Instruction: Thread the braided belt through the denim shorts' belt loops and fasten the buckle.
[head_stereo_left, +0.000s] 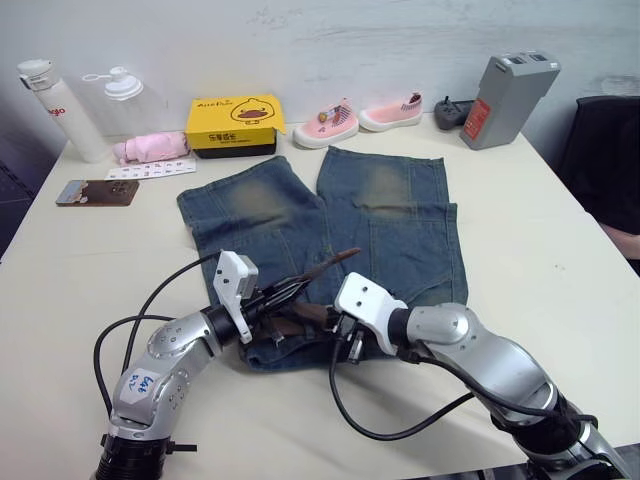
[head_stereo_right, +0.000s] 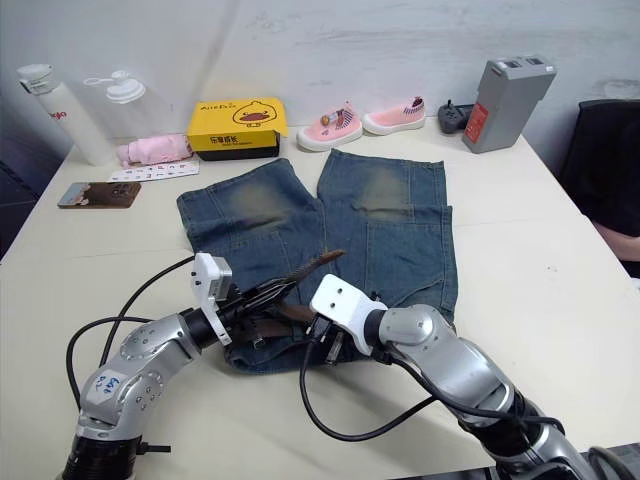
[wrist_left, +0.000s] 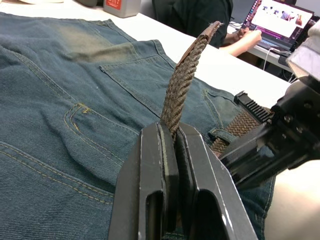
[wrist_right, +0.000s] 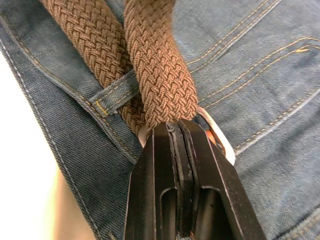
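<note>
The denim shorts (head_stereo_left: 390, 230) lie flat on the white table, waistband nearest me. The braided belt (wrist_left: 187, 75) rises from my left gripper (wrist_left: 172, 132), which is shut on its free end; the brown tip (head_stereo_left: 340, 257) sticks up over the shorts. My right gripper (wrist_right: 175, 127) is shut on the belt at the waistband, right by the silver buckle (wrist_right: 217, 140). Another stretch of belt runs under a belt loop (wrist_right: 117, 92) beside it. Both grippers meet at the waistband's middle, left gripper (head_stereo_left: 296, 290) just left of right gripper (head_stereo_left: 325, 320).
Along the table's far edge stand a yellow box (head_stereo_left: 234, 123), two pink shoes (head_stereo_left: 326, 124), a grey device (head_stereo_left: 508, 100), bottles (head_stereo_left: 60, 108) and a pink cloth (head_stereo_left: 150, 148). A phone (head_stereo_left: 97, 192) lies at far left. A person (wrist_left: 240, 40) sits at a laptop beyond the table.
</note>
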